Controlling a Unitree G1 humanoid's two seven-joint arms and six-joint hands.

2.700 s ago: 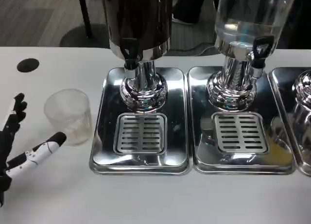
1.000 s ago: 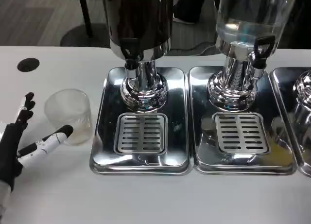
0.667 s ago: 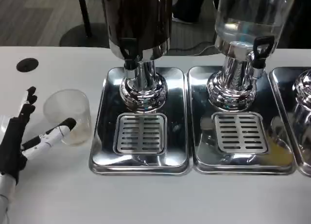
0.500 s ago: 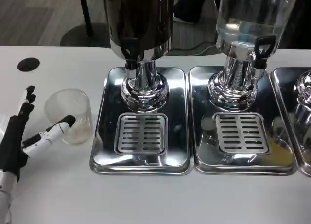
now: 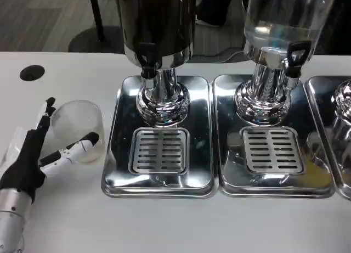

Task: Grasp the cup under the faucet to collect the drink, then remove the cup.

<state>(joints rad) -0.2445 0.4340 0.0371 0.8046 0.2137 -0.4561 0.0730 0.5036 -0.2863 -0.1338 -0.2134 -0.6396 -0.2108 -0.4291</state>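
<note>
One clear, empty plastic cup [image 5: 79,129] stands upright at nine o'clock of two chrome drip trays [image 5: 159,179]. Left hand [image 5: 38,154], fingers spread, flanks it; contact cannot be told.

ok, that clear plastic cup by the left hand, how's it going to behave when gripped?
The cup looks thin-walled and see-through, so it probably flexes under a firm squeeze. It appears empty, so it is likely light and may slide or tip on the white table if the left robot hand nudges it. Its finely ribbed wall could be slippery.
</note>
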